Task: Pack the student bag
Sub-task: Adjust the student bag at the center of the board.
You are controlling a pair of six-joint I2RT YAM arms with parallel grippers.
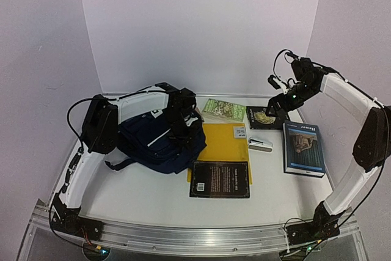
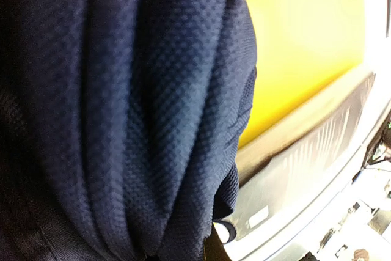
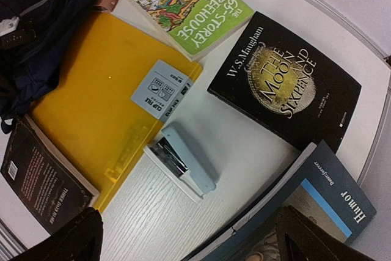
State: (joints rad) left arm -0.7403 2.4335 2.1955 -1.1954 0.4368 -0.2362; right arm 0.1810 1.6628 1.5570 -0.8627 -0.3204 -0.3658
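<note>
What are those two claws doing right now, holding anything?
Left gripper: closed, pinching the navy-blue fabric backpack.
Right gripper: open, holding nothing.

bright even light; left wrist view blurred (glare at right).

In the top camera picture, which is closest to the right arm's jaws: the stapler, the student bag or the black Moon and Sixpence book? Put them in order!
1. Moon and Sixpence book: back right, almost underneath.
2. stapler: a bit closer to the arm bases, middle-right.
3. student bag: far across on the left.
</note>
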